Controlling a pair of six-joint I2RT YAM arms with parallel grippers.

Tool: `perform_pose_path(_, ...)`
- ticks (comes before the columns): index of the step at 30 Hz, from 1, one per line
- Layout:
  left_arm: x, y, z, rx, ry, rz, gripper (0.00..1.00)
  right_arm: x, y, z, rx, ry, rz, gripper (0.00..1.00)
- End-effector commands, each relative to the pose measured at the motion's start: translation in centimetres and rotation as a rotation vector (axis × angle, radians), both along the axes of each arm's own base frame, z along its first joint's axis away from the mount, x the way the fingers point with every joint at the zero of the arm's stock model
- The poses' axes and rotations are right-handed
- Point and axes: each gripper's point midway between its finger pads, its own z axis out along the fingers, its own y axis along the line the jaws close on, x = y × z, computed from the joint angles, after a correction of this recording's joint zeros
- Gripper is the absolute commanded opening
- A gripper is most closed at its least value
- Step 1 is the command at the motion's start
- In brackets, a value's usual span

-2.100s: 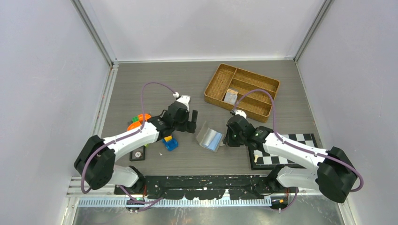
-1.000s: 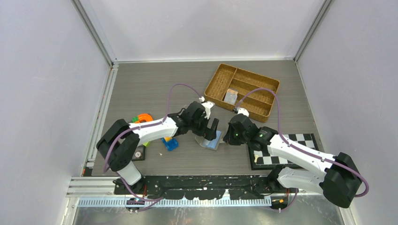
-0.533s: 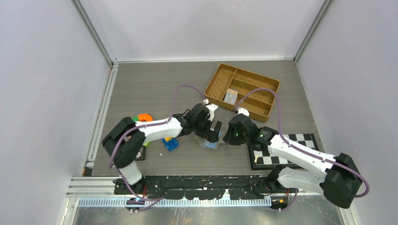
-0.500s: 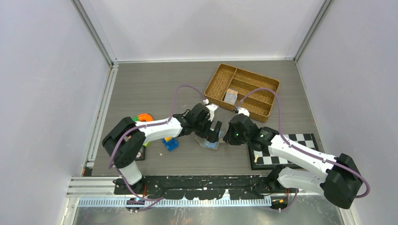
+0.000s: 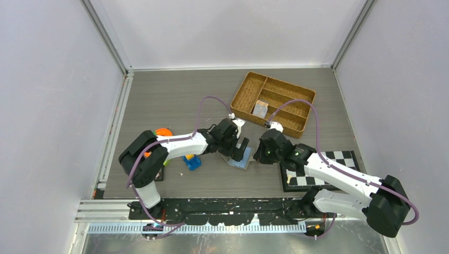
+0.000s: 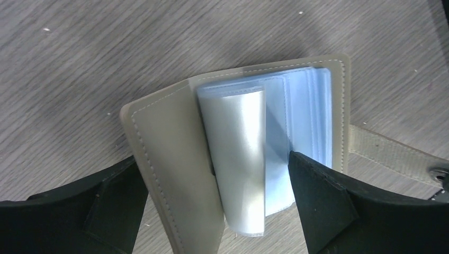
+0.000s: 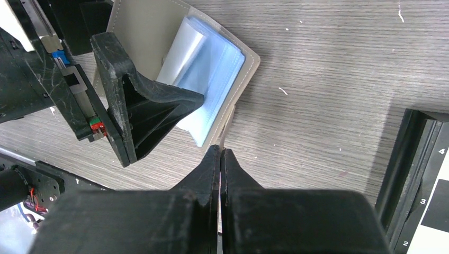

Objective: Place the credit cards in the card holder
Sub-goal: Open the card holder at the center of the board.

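The card holder (image 5: pixel 241 159) lies open on the table, grey cover (image 6: pixel 174 159) outward and light blue sleeves (image 6: pixel 310 116) showing. My left gripper (image 5: pixel 239 150) stands open low over it, one finger on each side (image 6: pixel 217 185); one clear sleeve curls up between them. My right gripper (image 5: pixel 259 155) is shut on the holder's thin snap-tab strap (image 6: pixel 392 153), its tips (image 7: pixel 219 153) just off the holder's corner (image 7: pixel 143 32). The credit cards (image 5: pixel 260 108) appear as a small pale stack in a middle compartment of the wicker tray.
The wicker tray (image 5: pixel 310 94) sits at the back right. A black-and-white chessboard (image 5: pixel 323 174) lies under my right arm. An orange toy (image 5: pixel 163 132) and a blue block (image 5: pixel 192 162) lie near my left arm.
My left gripper has swung right from beside the toys and come down over the open holder. The right gripper has stayed shut on the tab, barely moving.
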Motion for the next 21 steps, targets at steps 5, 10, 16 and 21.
perform_pose_path(5, 2.7, 1.6, 1.5, 0.083, -0.126, 0.098, 1.0, 1.0, 0.2, 1.7, 0.024, -0.063, -0.019, 0.0)
perform_pose_path(10, 3.4, 3.2, 1.8, 0.139, -0.174, 0.155, 1.0, 1.0, -0.2, 1.3, 0.011, -0.067, -0.035, 0.01)
perform_pose_path(16, 3.8, 3.7, 2.4, 0.146, -0.21, 0.166, 0.97, 1.3, -1.2, -0.1, -0.047, -0.062, -0.073, 0.0)
perform_pose_path(21, 3.2, 2.8, 2.0, 0.099, -0.181, 0.133, 0.78, 1.8, -3.4, -1.9, -0.114, -0.065, -0.189, 0.01)
